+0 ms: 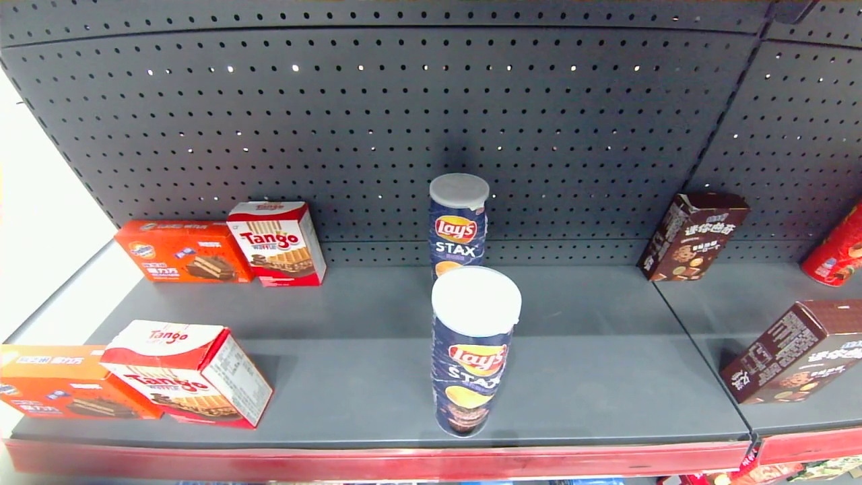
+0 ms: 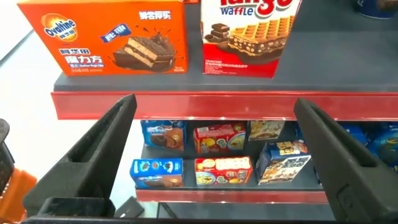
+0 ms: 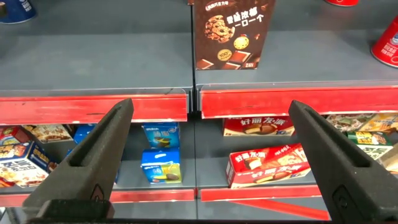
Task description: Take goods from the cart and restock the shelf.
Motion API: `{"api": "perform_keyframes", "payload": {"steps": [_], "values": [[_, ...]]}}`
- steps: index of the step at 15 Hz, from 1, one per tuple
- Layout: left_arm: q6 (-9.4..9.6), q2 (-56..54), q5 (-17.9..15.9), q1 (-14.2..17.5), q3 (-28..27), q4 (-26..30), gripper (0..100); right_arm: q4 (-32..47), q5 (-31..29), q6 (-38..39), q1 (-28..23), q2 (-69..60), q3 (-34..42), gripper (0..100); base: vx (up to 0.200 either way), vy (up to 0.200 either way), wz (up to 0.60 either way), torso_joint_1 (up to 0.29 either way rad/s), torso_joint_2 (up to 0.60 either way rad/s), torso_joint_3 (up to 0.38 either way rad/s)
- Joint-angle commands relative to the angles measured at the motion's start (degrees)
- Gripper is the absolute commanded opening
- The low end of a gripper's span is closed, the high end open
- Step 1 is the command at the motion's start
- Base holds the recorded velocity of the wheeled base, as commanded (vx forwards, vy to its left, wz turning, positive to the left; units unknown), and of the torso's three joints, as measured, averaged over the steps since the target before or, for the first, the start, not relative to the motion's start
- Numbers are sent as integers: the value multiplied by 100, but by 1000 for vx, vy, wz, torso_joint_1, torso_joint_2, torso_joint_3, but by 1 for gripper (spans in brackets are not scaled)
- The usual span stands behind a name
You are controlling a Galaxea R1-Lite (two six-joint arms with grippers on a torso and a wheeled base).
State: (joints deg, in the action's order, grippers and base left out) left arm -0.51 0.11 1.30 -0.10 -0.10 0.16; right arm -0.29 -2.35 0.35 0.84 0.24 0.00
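Observation:
Two tall blue chip cans stand in line mid-shelf, one at the front and one behind it. On the grey shelf, orange cake boxes and red-and-white wafer boxes lie to the left, brown cookie boxes to the right. My left gripper is open and holds nothing, facing the shelf's red front rail below an orange box and a wafer box. My right gripper is open with nothing in it, facing the rail below a brown box.
A red can lies at the far right of the shelf. A perforated dark back panel closes the shelf behind. The lower shelf holds small snack boxes and red boxes. Bare shelf surface lies on either side of the cans.

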Motion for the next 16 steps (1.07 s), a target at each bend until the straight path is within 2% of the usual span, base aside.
{"api": "perform_keyframes", "payload": {"steps": [1,7,9,16], "values": [[-2,-11,1,1,1,-7,100,3,16,0,4,11,0,100,0,0,0,0,0,0],[-2,-11,-7,1,1,2,100,3,33,0,4,11,0,100,0,0,0,0,0,0],[-2,-11,-16,-8,1,2,100,3,33,0,4,11,0,100,-200,0,0,0,0,7],[-2,-11,-7,-8,1,2,100,3,42,0,4,11,0,100,0,0,0,0,0,0]]}}
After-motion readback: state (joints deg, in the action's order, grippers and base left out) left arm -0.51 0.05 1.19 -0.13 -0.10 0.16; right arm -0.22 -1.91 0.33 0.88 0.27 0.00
